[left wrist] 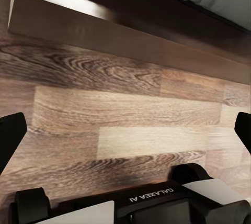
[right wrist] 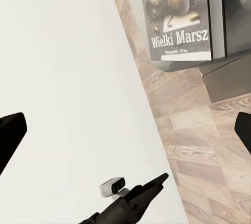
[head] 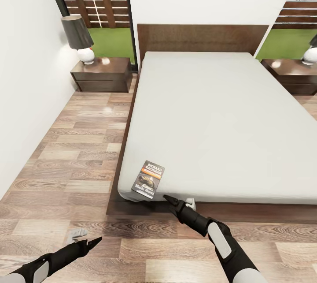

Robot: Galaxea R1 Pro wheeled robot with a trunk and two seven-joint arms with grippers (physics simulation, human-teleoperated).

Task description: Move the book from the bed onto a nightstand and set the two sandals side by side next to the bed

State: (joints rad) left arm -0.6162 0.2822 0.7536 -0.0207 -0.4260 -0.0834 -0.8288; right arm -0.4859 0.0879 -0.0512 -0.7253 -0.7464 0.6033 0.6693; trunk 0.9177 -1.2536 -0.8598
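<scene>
So far: nothing finished; book (head: 148,179) not yet moved off the bed (head: 211,115), both steps judged left to do.
Book, place: flat at the mattress's near corner, just ahead of the right gripper (head: 169,198) and slightly to its left, close but apart.
Book, axis: long axis running away from the right gripper toward the headboard, tilted a little to the right; author-name end far, lower cover edge nearest the gripper.
Right gripper: fingers spread wide in the wrist view, empty.
Left gripper (head: 96,242): low over the floor, wide too, holding nothing.
Nightstand (head: 102,74): far ahead beside the headboard (lamp on top), another at right.
Sandals: still to be found.
</scene>
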